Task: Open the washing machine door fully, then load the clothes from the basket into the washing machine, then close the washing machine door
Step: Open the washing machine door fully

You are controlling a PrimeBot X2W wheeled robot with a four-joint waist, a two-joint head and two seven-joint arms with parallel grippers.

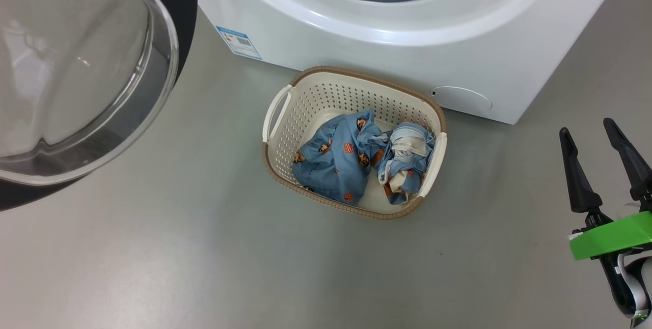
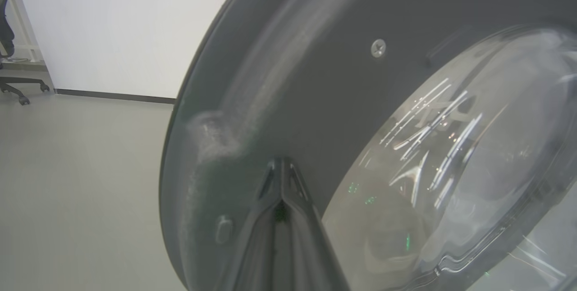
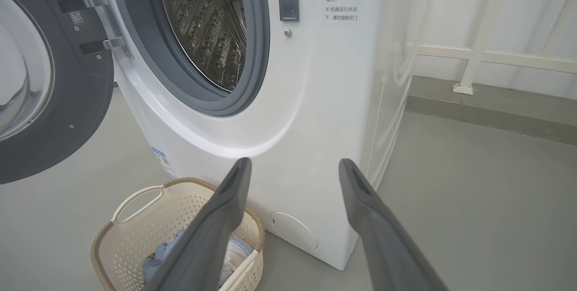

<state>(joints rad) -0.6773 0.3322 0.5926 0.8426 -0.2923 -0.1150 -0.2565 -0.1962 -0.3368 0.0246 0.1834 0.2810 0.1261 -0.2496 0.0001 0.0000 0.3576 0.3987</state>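
The washing machine door (image 1: 76,74) is standing swung open at 10 o'clock in the head view, its clear glass bowl bulging up toward the camera and its black ring showing behind. In the right wrist view the door (image 3: 67,102) is hanging from metal hinges (image 3: 103,20) at 9 o'clock of the drum opening, its inner face turned out into the room. The washing machine (image 1: 407,38) is filling the 12 o'clock edge, and its steel drum (image 3: 207,25) is showing bare inside the grey-blue gasket (image 3: 252,79).

The basket (image 1: 316,105) is sitting on the grey floor (image 1: 153,268) at 6 o'clock of the machine, just beside its front panel. Its long axis is running from about 10 o'clock to 4 o'clock, a handle at each end. The clothes (image 1: 351,161) are lying crumpled inside, two bundles side by side along that axis.

The left gripper (image 2: 280,167) is pointing at 12 o'clock in its own view with its fingers pressed together on nothing, the tips lying over the door's (image 2: 315,79) dark inner ring; whether they are touching it I cannot tell. The right gripper (image 1: 587,130) is hovering at 4 o'clock, well apart from the basket, its fingers spread wide, gripping nothing and pointing to 12 o'clock.
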